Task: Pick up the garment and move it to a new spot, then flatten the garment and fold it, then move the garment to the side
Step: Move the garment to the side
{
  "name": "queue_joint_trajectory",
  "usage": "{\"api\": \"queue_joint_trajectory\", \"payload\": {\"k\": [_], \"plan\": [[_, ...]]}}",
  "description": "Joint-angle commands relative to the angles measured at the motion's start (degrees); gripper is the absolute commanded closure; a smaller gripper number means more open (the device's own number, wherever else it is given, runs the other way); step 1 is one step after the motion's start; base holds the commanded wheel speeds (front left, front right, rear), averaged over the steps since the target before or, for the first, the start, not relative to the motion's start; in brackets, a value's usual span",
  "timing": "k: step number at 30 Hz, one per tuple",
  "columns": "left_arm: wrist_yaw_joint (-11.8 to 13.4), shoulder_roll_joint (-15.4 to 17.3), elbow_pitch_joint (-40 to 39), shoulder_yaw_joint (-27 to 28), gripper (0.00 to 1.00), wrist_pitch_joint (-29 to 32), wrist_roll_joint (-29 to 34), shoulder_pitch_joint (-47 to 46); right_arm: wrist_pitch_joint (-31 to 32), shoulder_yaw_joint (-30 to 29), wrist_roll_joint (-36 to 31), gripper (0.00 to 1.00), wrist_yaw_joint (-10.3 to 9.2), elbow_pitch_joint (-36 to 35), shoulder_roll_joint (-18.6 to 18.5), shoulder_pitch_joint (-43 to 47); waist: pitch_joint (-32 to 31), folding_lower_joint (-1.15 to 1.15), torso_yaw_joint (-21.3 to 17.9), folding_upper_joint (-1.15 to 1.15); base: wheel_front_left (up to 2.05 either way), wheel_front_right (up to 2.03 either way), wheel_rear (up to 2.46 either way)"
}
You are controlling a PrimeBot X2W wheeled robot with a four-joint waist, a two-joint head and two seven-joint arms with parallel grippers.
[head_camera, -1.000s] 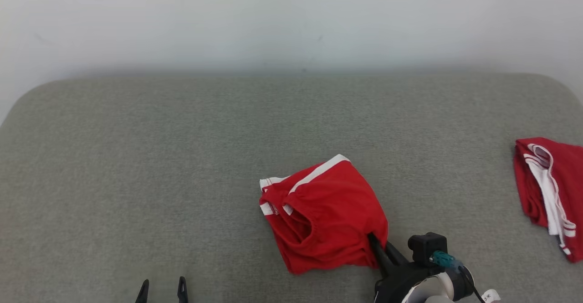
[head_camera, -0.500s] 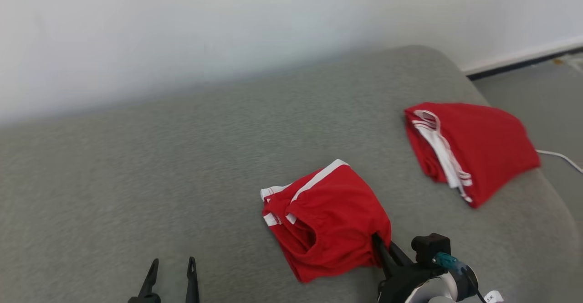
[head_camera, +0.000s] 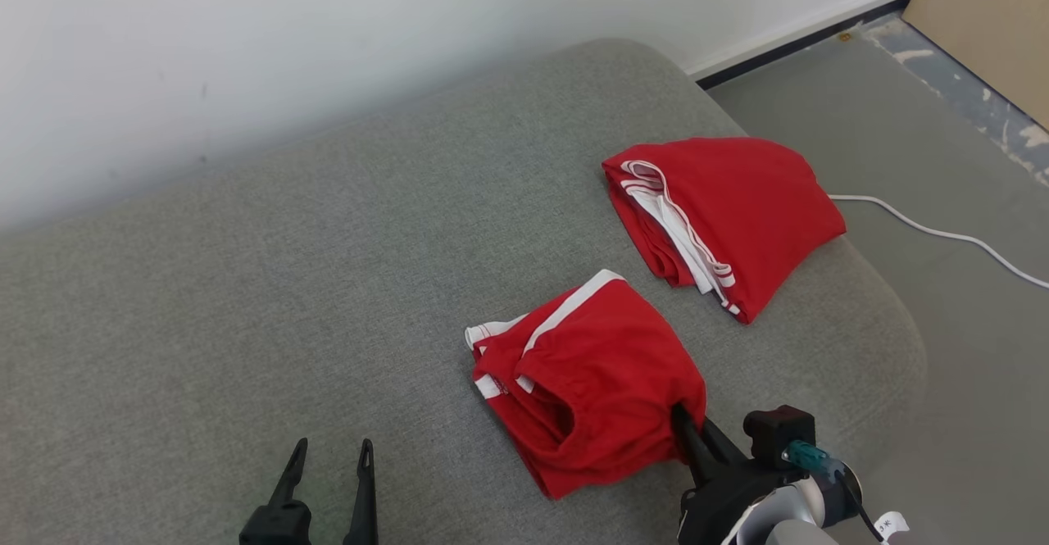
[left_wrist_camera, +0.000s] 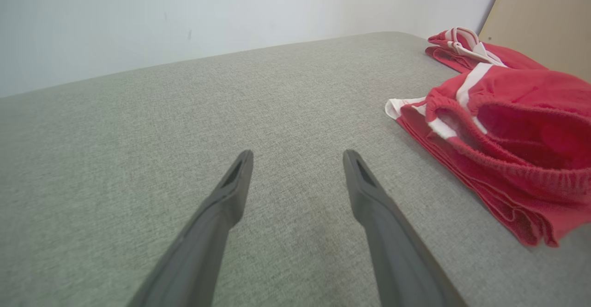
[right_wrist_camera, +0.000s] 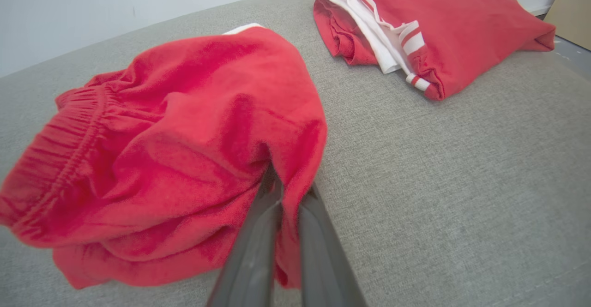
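Left hand [head_camera: 333, 444] near-left over grey cushion [head_camera: 205, 324], fingers spread wide, empty, well apart from cloth. Centre: red garment [head_camera: 590, 389] with white trim lies bundled in layers, waistband opening facing near-left; looks folded, though loosely. Right hand [right_wrist_camera: 286, 196] clamped on garment's near-right corner, cloth pinched between fingers. Judgement: pick-up, flatten, fold likely done; move to side left. Far right: second red garment [head_camera: 721, 217], folded, near cushion's right edge, occupies likely drop spot. Beyond edge: floor [head_camera: 942, 348], white cable [head_camera: 942, 233]; overshoot risks cloth sliding off.
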Motion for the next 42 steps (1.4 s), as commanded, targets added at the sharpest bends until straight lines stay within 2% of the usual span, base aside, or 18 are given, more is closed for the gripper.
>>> {"api": "queue_joint_trajectory", "payload": {"k": [1, 7, 14, 18, 22, 27, 33, 34, 35, 36, 37, 42], "plan": [[0.04, 0.09, 0.03, 0.04, 0.00, -0.16, 0.55, -0.64, 0.02, 0.52, -0.67, 1.00, -0.15, -0.14, 0.06, -0.50, 0.74, 0.00, -0.59, 0.00, 0.00, 0.00, 0.00], [0.77, 0.07, -1.09, 1.44, 0.00, -0.16, 1.02, 0.56, 0.00, 2.50, -0.65, 1.00, -0.15, -0.76, -2.49, -4.65, 2.12, 0.00, 0.82, 0.00, 0.00, 0.00, 0.00], [0.13, 0.25, -1.37, 2.76, 0.00, -0.16, 2.67, 0.42, 0.00, 4.15, -1.85, 1.00, -0.15, -0.85, -8.37, -12.78, 4.57, 0.00, 4.49, 0.00, 0.00, 0.00, 0.00], [-0.19, 0.47, -1.42, 3.01, 0.00, -0.16, 3.60, -0.71, 0.02, 2.93, -2.35, 1.00, -0.15, 1.04, -11.64, -17.27, 5.97, 0.00, 6.22, 0.00, 0.00, 0.00, 0.00], [-0.24, 0.71, -1.68, 2.96, 0.00, -0.16, 4.35, -1.60, 0.02, -1.22, -3.34, 1.00, -0.15, 5.52, -14.86, -20.49, 7.21, 0.00, 7.83, 0.00, 0.00, 0.00, 0.00], [0.21, 1.39, -1.96, 2.90, 0.00, -0.16, 5.34, -2.46, 0.01, -9.10, -5.35, 1.00, -0.16, 12.56, -18.23, -22.92, 8.54, 0.00, 9.42, 0.00, 0.00, 0.00, 0.00], [1.39, 2.64, -2.39, 3.25, 0.00, -0.16, 5.67, -2.00, 0.01, -18.84, -12.71, 1.00, -0.16, 17.52, -20.85, -22.71, 9.27, 0.00, 10.69, 0.00, 0.00, 0.00, 0.00], [1.54, 2.72, -2.46, 3.31, 0.00, -0.16, 5.61, -1.91, 0.01, -21.00, -13.93, 0.60, -0.16, 17.68, -21.20, -22.54, 9.26, 0.00, 10.83, 0.00, 0.00, 0.00, 0.00], [1.63, 2.87, -2.61, 3.33, 0.00, -0.16, 5.62, -1.92, 0.00, -23.42, -15.65, 0.47, -0.15, 17.56, -21.42, -22.31, 9.27, 0.00, 11.01, 0.00, 0.00, 0.00, 0.00], [1.76, 2.92, -2.80, 3.35, 0.00, -0.16, 5.55, -1.95, 0.01, -25.48, -17.21, 0.00, -0.15, 17.77, -21.14, -21.79, 9.18, 0.00, 11.19, 0.00, 0.00, 0.00, 0.00], [1.76, 2.92, -2.80, 3.35, 0.00, -0.16, 5.55, -1.95, 0.01, -25.48, -17.21, 0.00, -0.15, 17.77, -21.14, -21.79, 9.18, 0.00, 11.19, 0.00, 0.00, 0.00, 0.00], [2.06, 2.74, -2.96, 3.51, 0.00, -0.16, 4.74, -1.71, 0.03, -35.50, -24.63, 0.00, -0.15, 15.76, -19.29, -19.30, 8.11, 0.00, 11.92, 0.00, 0.00, 0.00, 0.00]]}}
